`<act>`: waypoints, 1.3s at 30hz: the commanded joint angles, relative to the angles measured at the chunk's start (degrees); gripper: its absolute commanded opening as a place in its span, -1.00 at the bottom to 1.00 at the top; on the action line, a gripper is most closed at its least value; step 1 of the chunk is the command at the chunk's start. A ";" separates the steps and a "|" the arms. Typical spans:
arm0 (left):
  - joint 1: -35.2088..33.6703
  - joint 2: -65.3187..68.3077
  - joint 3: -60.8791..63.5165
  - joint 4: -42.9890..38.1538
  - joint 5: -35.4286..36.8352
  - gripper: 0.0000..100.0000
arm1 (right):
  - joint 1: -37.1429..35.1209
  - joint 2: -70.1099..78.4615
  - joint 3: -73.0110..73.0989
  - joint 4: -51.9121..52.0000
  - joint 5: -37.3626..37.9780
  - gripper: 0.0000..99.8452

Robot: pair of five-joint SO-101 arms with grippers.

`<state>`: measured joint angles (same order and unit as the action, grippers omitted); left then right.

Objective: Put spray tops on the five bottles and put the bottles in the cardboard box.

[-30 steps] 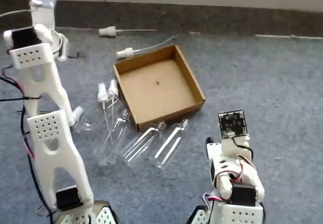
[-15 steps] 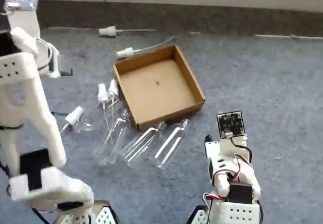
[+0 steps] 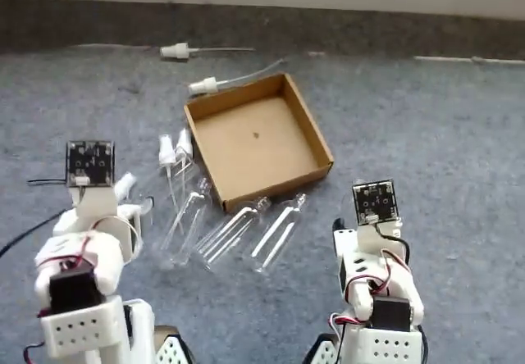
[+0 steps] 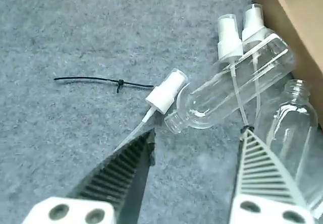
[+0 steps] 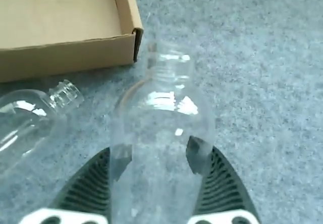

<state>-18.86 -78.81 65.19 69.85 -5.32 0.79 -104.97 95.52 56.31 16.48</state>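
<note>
Barely begun: no top fitted, box empty

Nearest, at 5 o'clock of the box (image 3: 275, 187), the right gripper (image 5: 154, 156) is closed around the body of the fifth bottle (image 5: 161, 103). Its bare neck is aimed toward the box corner.

At 8 o'clock the left gripper (image 4: 197, 133) hangs wide open and empty above a loose top (image 4: 165, 90) with its tube. A fourth bottle (image 4: 237, 88) lies just beside that top, mouth close to it but not joined. A black tie (image 4: 101, 81) lies near them.

Three bottles (image 3: 234, 229) lie side by side at 6 to 7 o'clock, necks toward the front wall, all uncapped. A pair of tops (image 3: 168, 149) rests at 9 o'clock, just beside the side wall.

Farther off toward 11 o'clock, a corner top (image 3: 205, 86) lies by the box's far corner, and a far top (image 3: 175, 51) sits well beyond it.

By my reading nothing is finished. All five tops are yet to be fitted and all five bottles yet to be boxed.
</note>
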 commanded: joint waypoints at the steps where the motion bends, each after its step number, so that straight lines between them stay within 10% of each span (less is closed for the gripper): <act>1: 1.10 -20.70 13.85 -3.16 0.53 -0.50 | 0.22 -0.22 8.22 -0.92 0.35 -0.99; 12: 0.66 -23.52 32.04 -14.42 0.53 -0.50 | 0.22 -0.22 8.22 -0.92 0.35 -0.99; 21: 0.84 -23.96 32.04 7.82 0.53 -0.51 | 0.22 -0.40 8.22 16.22 0.44 -0.99; 39: 0.84 -24.13 32.04 7.21 0.53 -0.51 | 0.13 -0.22 8.22 15.69 0.44 -0.99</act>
<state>-18.86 -102.55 96.04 76.44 -5.23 0.70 -105.67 95.52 70.73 16.31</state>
